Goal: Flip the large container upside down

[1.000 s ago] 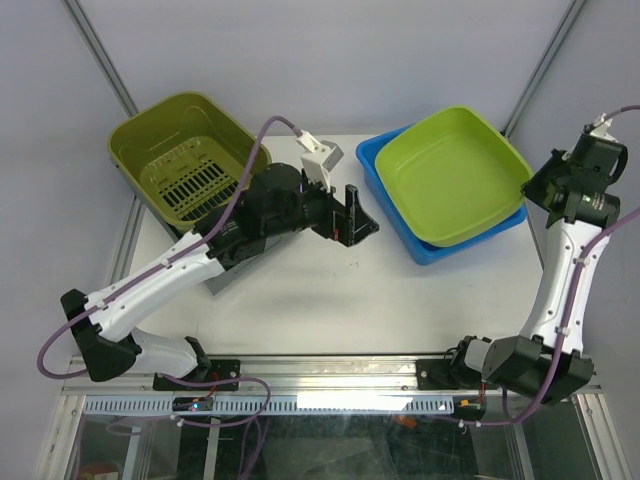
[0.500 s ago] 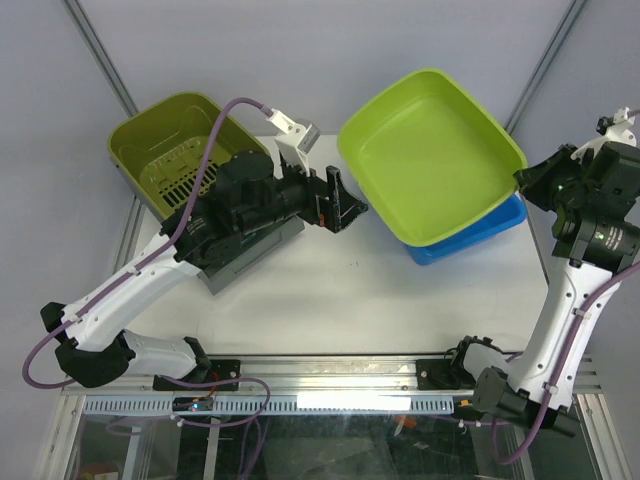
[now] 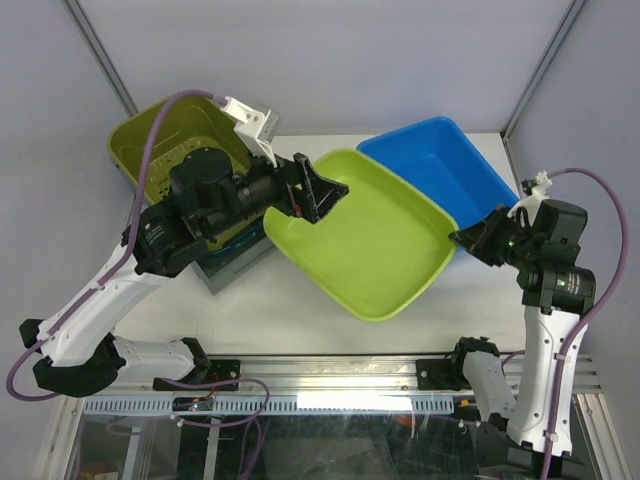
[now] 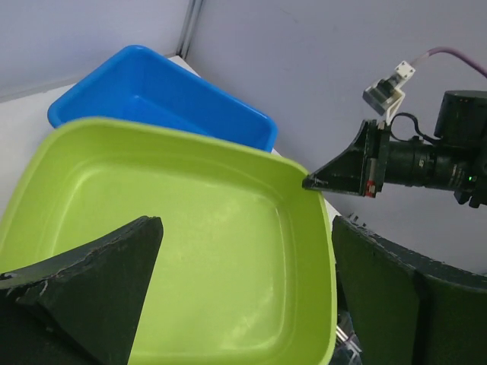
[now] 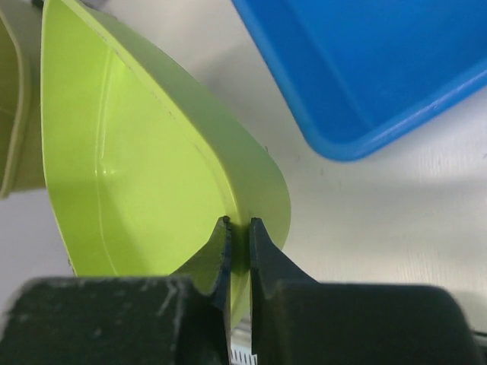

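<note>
The lime-green container [image 3: 360, 245] hangs tilted over the middle of the tabletop [image 3: 290, 300], open side facing up and to the left. It sits just in front of the blue tub [image 3: 440, 165]. The right claw [image 5: 237, 222] is pressed together on the thin rim at its right-hand corner. The left claw [image 3: 322, 192] is spread wide at the opposite rim; I cannot tell whether it touches the plastic.

To flip it well, I judge the right wrist should roll steadily so the open side turns downward. The pinch must be firm, since a thin, smooth lip could slip. The left claw could steady the far edge, and the swing should stay clear of the blue tub.

The tabletop is plain white. An olive slotted basket [image 3: 170, 150] stands at its far-left corner. Grey walls and metal frame posts [image 3: 100, 50] enclose the cell.
</note>
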You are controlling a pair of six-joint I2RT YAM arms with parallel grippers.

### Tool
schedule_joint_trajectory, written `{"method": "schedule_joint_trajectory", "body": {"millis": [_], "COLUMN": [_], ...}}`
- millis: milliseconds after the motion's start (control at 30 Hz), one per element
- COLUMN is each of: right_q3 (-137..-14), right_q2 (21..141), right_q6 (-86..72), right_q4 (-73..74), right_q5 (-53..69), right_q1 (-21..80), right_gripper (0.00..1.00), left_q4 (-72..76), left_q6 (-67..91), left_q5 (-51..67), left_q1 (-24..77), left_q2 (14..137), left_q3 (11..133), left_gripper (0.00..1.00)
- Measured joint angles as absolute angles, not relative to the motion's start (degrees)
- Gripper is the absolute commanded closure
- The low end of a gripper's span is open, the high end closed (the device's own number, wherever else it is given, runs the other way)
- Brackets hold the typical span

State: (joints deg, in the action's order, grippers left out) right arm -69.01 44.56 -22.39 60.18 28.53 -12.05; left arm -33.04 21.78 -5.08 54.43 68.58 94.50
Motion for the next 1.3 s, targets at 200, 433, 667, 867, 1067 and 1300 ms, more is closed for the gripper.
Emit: {"method": "schedule_joint_trajectory", "body": {"millis": [200,433,667,867,1067,1300], "right_q3": [-65.0,-56.2,-48.8,-47.7,-47.8,-45.5], "right_q2": [42.8,38.1,36.7,38.3,44.2,52.2], "right_q6": [-20.9,-20.9,-20.9,-22.6,-24.1,-28.7], "right_q4": [63.8,63.8,64.2,61.5,57.4,44.8], "right_q5": [29.4,29.3,27.2,26.8,21.4,20.6], "right_q1": [-9.7,-8.6,-7.4,-7.3,-7.3,-6.6], "right_gripper": [1.0,1.0,0.6,0.42,0.43,0.43], "left_q4": [-33.0,-32.9,-30.5,-26.9,-24.8,-23.9], "left_q6": [21.8,22.9,25.2,27.6,28.6,29.3], "left_q5": [-4.6,-3.0,0.2,3.6,5.3,6.2], "left_q1": [54.4,54.4,54.4,54.4,54.4,54.4], "left_q2": [71.1,73.3,74.4,77.5,80.1,80.3], "left_q3": [94.2,89.6,82.2,77.1,72.2,68.2], "left_gripper": [0.01,0.01,0.01,0.01,0.01,0.01]}}
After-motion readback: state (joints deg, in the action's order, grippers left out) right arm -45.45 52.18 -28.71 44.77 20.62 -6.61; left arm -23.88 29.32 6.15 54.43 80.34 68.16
